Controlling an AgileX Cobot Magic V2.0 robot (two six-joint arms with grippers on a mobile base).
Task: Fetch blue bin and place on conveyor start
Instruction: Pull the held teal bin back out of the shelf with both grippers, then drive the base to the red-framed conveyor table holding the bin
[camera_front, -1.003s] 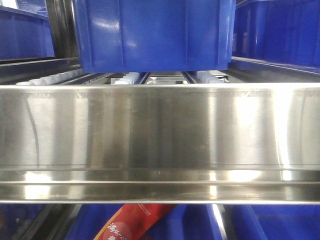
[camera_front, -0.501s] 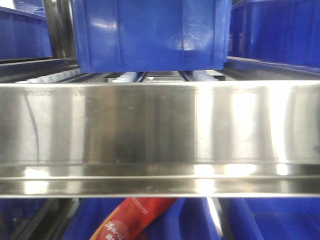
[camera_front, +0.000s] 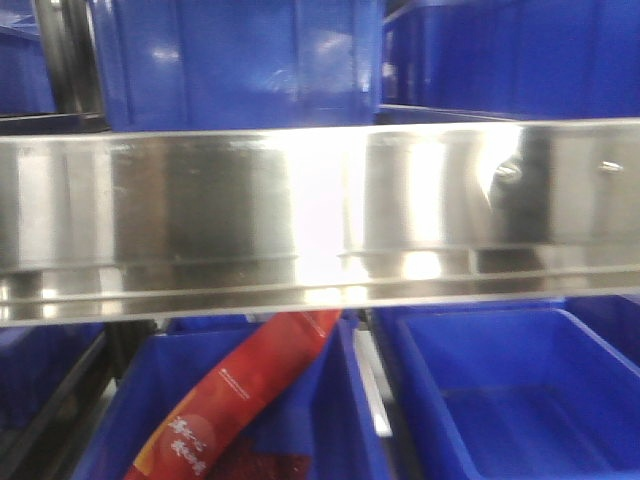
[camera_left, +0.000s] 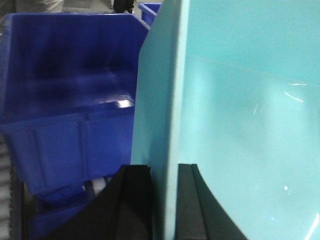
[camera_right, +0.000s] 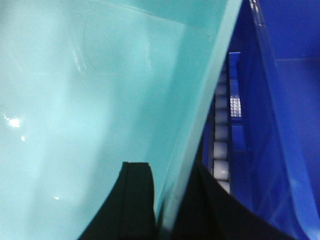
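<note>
The left tool (camera_left: 162, 197) grips one wall of the blue bin (camera_left: 245, 120); the right tool (camera_right: 167, 210) grips another wall; the bin is held between both, just beside dark blue bins (camera_left: 70, 100), near white rollers (camera_right: 221, 145).

1 dark blue ribbed bin (camera_left: 65, 100) left of left jaws. White rollers (camera_right: 220, 167) right of right jaws. Front view: steel rail (camera_front: 200, 210), red packet (camera_front: 240, 400) below it.

Pale turquoise rectangular plastic tub (camera_left: 240, 125): smooth, softly glossy. Dark royal-blue plastic bin (camera_left: 65, 100): glossy. Stainless-steel shelf rail (camera_front: 300, 210): polished, reflective.
</note>
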